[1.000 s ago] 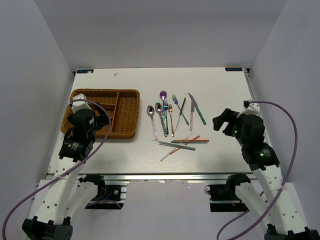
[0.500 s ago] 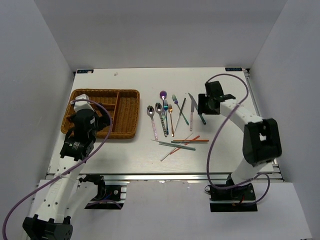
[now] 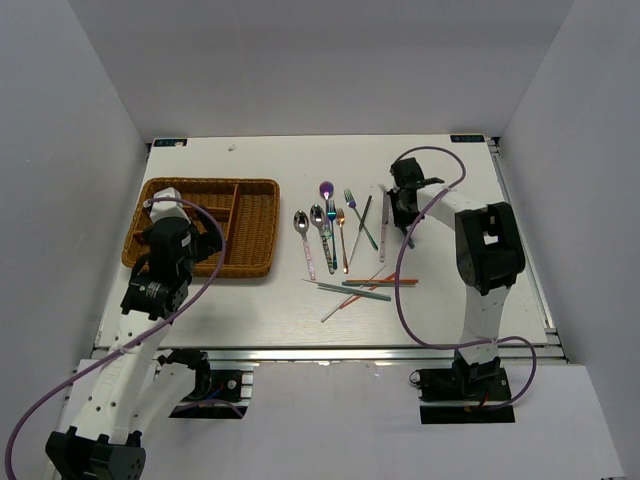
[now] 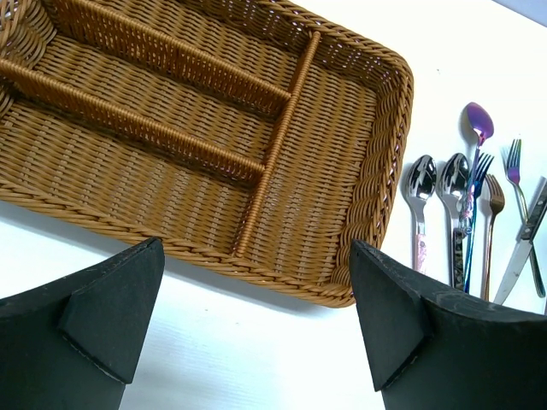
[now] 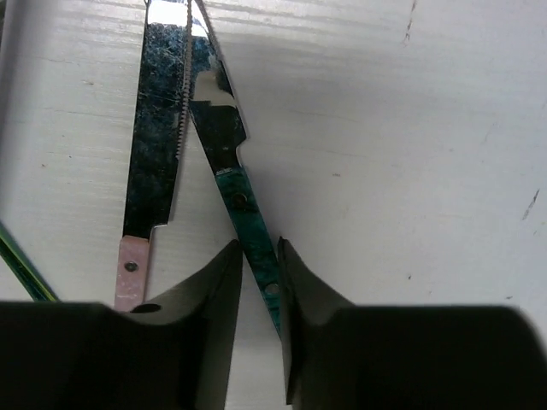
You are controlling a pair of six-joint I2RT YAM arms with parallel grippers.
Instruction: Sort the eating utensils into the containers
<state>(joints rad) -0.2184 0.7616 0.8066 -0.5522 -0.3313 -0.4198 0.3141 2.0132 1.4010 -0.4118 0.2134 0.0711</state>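
Two fingers (image 5: 201, 299), right gripper (image 5: 256, 256), apparently clamping teal-handled knife (image 5: 232, 190)

White perforated arms (image 3: 105, 385), black joints (image 3: 165, 250), purple cables (image 3: 400, 295) looping alongside.

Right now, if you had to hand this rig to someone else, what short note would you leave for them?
Left gripper: open, empty, above the near edge of the wicker tray.
Right gripper: closed on the teal-handled knife, which lies on the table.
Done: nothing; the compartments in view are empty.
Left: that knife, the other knife, spoons, forks, chopsticks, all on the table.
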